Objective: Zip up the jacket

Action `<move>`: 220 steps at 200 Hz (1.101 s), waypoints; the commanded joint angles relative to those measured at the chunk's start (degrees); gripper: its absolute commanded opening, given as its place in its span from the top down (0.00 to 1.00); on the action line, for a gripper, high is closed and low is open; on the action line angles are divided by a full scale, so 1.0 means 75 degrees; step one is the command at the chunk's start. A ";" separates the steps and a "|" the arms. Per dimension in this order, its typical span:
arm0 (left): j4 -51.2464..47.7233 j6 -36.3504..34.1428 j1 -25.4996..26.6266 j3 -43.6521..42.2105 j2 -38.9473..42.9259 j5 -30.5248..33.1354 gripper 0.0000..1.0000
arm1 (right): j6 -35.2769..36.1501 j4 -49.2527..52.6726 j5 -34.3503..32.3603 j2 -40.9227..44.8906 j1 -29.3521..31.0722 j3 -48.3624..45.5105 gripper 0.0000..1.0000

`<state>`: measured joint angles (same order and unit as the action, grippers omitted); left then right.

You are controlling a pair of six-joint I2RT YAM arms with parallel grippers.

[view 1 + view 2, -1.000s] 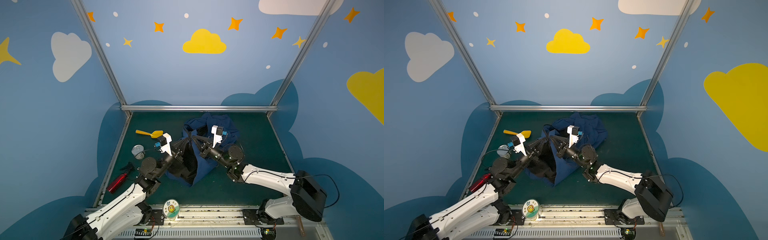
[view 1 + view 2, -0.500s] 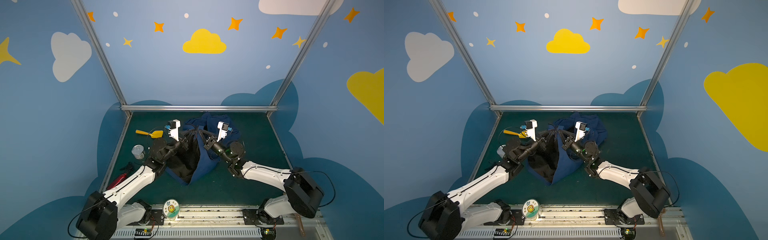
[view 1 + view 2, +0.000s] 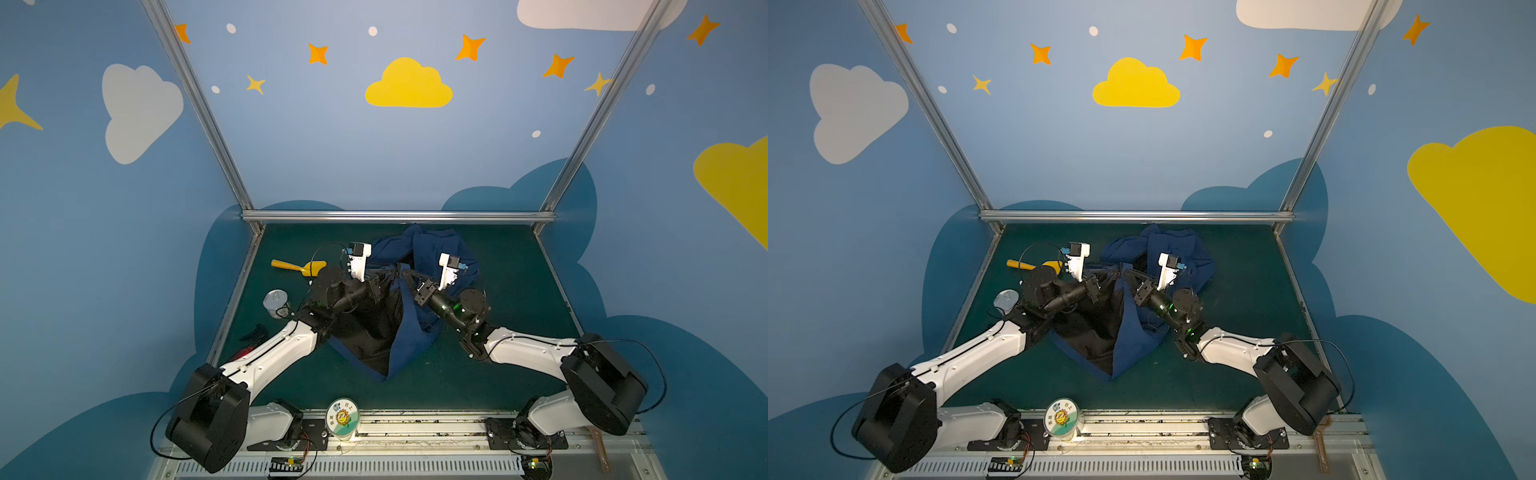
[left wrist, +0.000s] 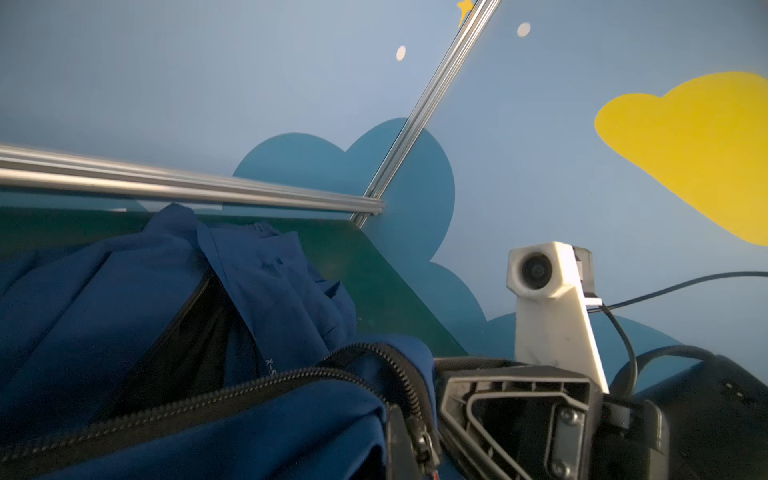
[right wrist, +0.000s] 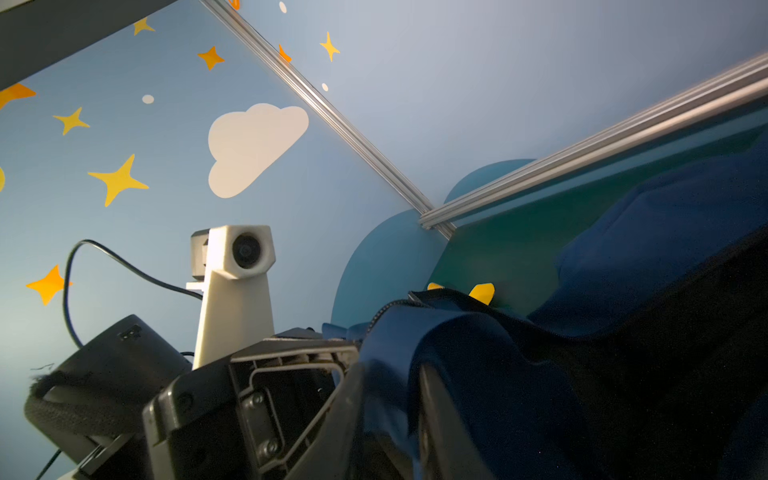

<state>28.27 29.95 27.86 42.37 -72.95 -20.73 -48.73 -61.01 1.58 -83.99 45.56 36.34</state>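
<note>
The navy-blue jacket (image 3: 413, 332) (image 3: 1136, 332) lies crumpled mid-mat, its black lining (image 3: 365, 328) showing on the left. Its front edge is pulled up into a peak between my two grippers. My left gripper (image 3: 388, 275) (image 3: 1106, 277) (image 4: 415, 444) is shut on the zipper edge, with the zipper teeth (image 4: 291, 382) running out from its fingers. My right gripper (image 3: 406, 275) (image 3: 1130, 279) (image 5: 388, 415) faces it closely. Its jaws stand slightly apart, with a blurred fold of blue fabric lying between the fingers (image 5: 432, 415).
A yellow scoop (image 3: 299, 267) (image 3: 1034, 264) and a metal cup (image 3: 275, 302) (image 3: 1005, 300) lie left of the jacket. A black and red tool (image 3: 253, 334) sits under the left arm. A round sunflower-label tub (image 3: 341, 417) stands on the front rail. A metal rail (image 3: 395, 216) bounds the back.
Both grippers have carried the jacket's edge to the right. The right jaws, shut before, have parted; the left stays shut.
</note>
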 commanded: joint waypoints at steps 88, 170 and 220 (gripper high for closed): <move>-0.1741 0.0544 -0.0181 0.0480 0.0316 -0.0713 0.97 | 0.1638 0.2908 -0.0540 0.2285 -0.0033 -0.0510 0.45; -0.2260 0.0720 -0.0269 0.0698 0.0373 -0.1203 0.97 | 0.9310 0.6851 -0.0510 0.3274 0.1127 0.0845 0.41; -0.2258 0.0705 -0.0269 0.0649 0.0455 -0.1173 0.97 | 1.0589 0.6921 -0.0809 0.2657 0.1552 0.1268 0.38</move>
<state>11.73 35.27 25.98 46.74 -71.20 -28.75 21.93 -10.79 -2.59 -61.98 56.27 43.20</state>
